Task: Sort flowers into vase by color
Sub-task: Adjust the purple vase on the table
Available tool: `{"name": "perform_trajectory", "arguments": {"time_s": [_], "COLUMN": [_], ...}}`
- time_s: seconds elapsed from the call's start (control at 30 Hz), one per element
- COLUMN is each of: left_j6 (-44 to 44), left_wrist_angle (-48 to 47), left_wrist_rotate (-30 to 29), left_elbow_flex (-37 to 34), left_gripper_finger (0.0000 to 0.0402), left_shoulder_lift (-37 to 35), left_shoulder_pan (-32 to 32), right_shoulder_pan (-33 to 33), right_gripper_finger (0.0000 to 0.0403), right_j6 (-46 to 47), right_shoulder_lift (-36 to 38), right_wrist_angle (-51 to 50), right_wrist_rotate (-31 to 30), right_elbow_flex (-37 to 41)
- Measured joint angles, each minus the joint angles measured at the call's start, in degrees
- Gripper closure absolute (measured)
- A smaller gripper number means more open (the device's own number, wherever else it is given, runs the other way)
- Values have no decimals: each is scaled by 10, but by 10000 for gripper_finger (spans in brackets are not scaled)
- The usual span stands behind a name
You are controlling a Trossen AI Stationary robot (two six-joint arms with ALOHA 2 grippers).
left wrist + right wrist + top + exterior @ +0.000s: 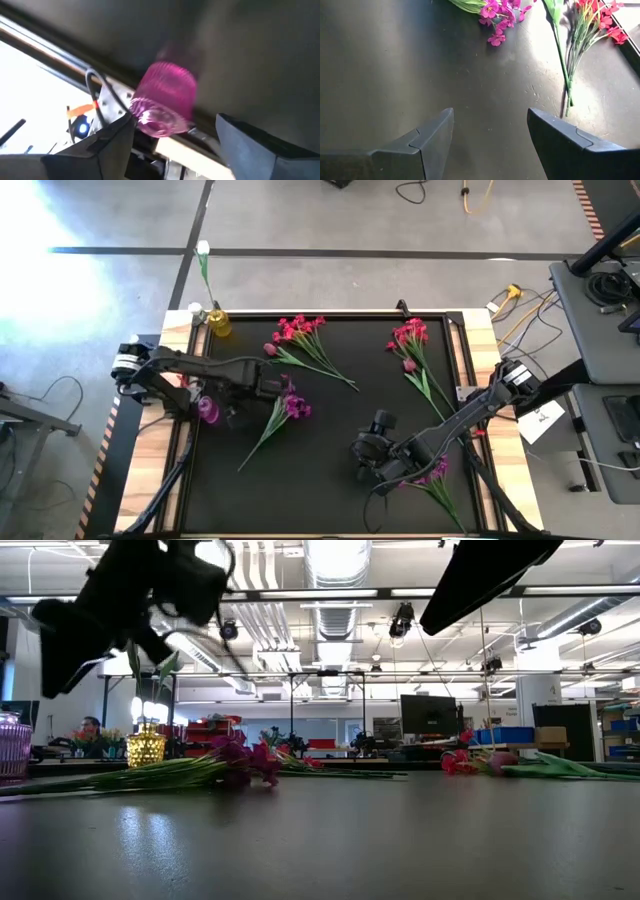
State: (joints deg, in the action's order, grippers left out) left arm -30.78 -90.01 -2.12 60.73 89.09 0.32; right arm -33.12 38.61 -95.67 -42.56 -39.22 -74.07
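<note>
Purple bunch (283,411) lies diagonally, blooms toward left pincer (262,387).

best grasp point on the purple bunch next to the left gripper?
Take the purple bunch mid-stem, below the blooms, from above. It lies flat on the black mat, stem trailing toward the front-left, so fingers should straddle the thin stem crosswise. The left gripper hovers close by, open.

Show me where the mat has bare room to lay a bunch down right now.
Free: the middle of the black mat, between the purple bunch by the left gripper and the right gripper; also the near left corner. Crowded: the far edge with two red bunches, the yellow vase, and the left edge by the pink vase.
</note>
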Motion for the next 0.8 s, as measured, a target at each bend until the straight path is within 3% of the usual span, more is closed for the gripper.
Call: {"name": "perform_trajectory", "arguments": {"time_s": [0.2, 0.53, 0.8], "left_j6": [45, 108, 137], "left_wrist_angle": [0, 0, 0], "left_wrist_rotate": [3, 66, 74], "left_elbow_flex": [-57, -96, -134], "left_gripper_finger": [142, 142, 142], "left_shoulder_lift": [0, 0, -2], "left_shoulder_pan": [57, 117, 162], "right_shoulder_pan": [-2, -1, -2], "right_gripper_finger": [156, 156, 156], "right_j6": [4, 12, 14], "right_shoulder_lift": [0, 0, 0], "right_wrist_angle": [21, 45, 45], "right_wrist_rotate": [0, 1, 2], "right_elbow_flex": [25, 46, 49]}}
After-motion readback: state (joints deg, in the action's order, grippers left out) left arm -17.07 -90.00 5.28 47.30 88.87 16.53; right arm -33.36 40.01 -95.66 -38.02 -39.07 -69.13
